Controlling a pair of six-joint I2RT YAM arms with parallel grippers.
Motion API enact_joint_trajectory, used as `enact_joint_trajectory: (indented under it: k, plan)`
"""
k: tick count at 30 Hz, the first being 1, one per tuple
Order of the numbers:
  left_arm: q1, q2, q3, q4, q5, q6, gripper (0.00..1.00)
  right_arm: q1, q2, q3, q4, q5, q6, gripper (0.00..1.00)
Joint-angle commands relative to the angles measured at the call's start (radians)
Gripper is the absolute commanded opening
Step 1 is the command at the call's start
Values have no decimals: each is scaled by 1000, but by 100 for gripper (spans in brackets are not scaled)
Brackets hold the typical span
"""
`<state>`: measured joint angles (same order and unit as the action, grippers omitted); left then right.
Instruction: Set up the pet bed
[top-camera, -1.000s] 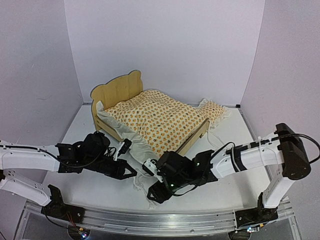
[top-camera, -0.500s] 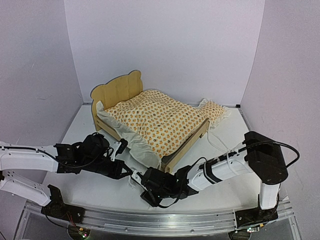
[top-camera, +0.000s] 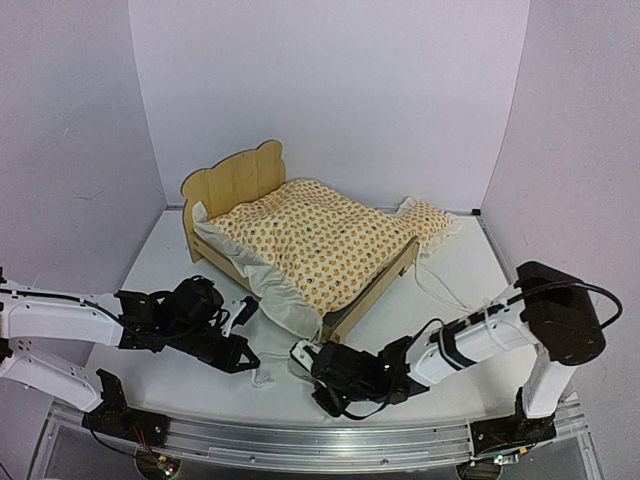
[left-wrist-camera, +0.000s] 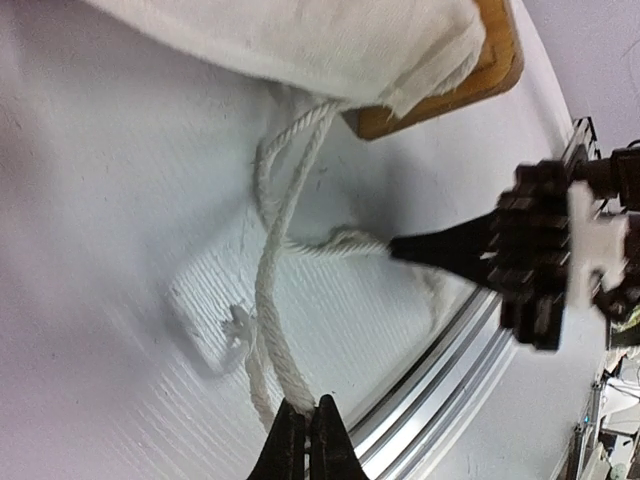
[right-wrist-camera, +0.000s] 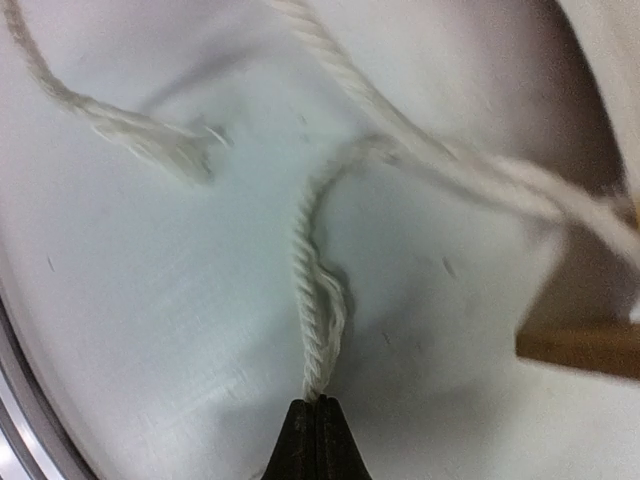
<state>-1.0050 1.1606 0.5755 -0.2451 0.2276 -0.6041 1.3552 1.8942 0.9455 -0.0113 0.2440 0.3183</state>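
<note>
On the white table (top-camera: 150, 270), towards its back and middle, the pet bed (top-camera: 222, 190) is set at an angle, with its bear-ear headboard (top-camera: 252, 170) turned to the rear left and its low footboard (top-camera: 378, 282) to the near right. Its frame is covered by the orange-print bedding (top-camera: 315, 240), whose white ruffle (top-camera: 285, 295) is draped over the near side and hangs down to the table. A small matching pillow (top-camera: 428, 220) is seen lying on the table just beside the bed's far right corner, outside the frame. Along the near edge an aluminium rail (top-camera: 330, 442) is fixed, and both arms are stretched low in front of the bed. Between them a white twisted cord (left-wrist-camera: 268, 300) is laid in loops on the table, running out from under the ruffle near the footboard. The left gripper (left-wrist-camera: 308, 418) is clenched on one strand of this cord. The right gripper (right-wrist-camera: 316, 408) is clamped on another strand, jaws pressed together. The two are held near each other but apart, with the overhanging ruffle and the footboard's corner just beyond them.
</note>
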Motion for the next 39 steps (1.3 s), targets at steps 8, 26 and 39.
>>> enact_joint_trajectory:
  k: [8, 26, 39]
  plan:
    - [-38, 58, 23, 45, 96, 13, 34, -54, -284, -176, -92, -110, 132, 0]
    - [-164, 331, -135, 1059, -270, 400, 31, -56, -446, -241, -30, -76, 66, 0]
    - [-162, 710, -15, 1273, -341, 458, 27, -56, -494, -260, -35, -67, 55, 0]
